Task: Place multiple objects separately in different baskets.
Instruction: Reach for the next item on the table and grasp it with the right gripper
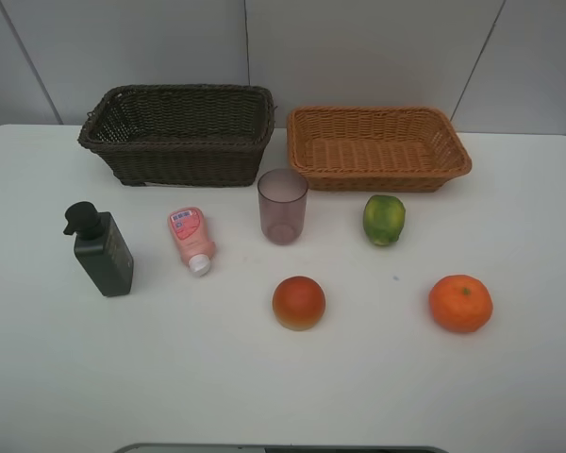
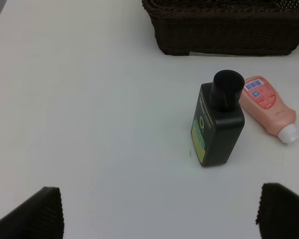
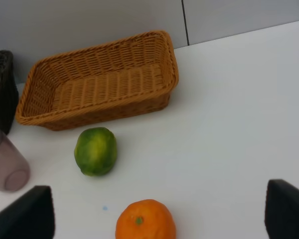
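On the white table, a dark brown basket [image 1: 179, 132] stands at the back left and a light tan basket [image 1: 377, 146] at the back right, both empty. In front of them are a dark green pump bottle [image 1: 101, 250], a pink tube [image 1: 191, 239] lying flat, an upright mauve cup [image 1: 282, 206], a green fruit [image 1: 384, 219], a red-orange fruit [image 1: 298, 302] and a tangerine [image 1: 460, 302]. Neither arm shows in the high view. My left gripper [image 2: 159, 219] is open, short of the bottle [image 2: 218, 124] and tube [image 2: 269, 107]. My right gripper [image 3: 157, 216] is open, high and short of the tangerine [image 3: 144, 221].
A grey panelled wall rises behind the baskets. The brown basket's wall [image 2: 229, 30] shows at the far right of the left wrist view. The tan basket [image 3: 99, 84] and the cup [image 3: 7, 167] show in the right wrist view. Bare table lies along the front edge.
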Tool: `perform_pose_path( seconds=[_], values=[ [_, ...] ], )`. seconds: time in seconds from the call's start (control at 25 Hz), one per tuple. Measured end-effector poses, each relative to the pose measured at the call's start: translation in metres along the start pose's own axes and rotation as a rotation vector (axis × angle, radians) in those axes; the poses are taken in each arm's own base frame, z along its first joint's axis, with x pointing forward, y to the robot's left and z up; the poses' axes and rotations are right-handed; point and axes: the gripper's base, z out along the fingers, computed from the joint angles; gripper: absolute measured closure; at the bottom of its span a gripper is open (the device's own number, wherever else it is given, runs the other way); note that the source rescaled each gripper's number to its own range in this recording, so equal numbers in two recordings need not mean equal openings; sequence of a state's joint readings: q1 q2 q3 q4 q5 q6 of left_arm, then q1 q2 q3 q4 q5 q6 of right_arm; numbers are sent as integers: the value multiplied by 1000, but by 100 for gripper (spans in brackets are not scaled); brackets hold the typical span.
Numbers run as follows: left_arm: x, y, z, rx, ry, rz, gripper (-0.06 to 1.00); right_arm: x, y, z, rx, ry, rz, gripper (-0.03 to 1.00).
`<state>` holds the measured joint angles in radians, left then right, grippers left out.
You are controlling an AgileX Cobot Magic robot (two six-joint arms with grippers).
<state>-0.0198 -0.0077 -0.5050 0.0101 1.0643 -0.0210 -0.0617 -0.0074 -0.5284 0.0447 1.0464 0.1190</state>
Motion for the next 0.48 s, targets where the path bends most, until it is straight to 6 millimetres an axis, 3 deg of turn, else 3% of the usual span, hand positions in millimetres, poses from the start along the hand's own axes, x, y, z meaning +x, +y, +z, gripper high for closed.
perform_pose_path(
  seconds=[0.48],
  values=[
    [0,0,0,0,0,0,-6,0,0,0,0,0,0,16]
  ],
)
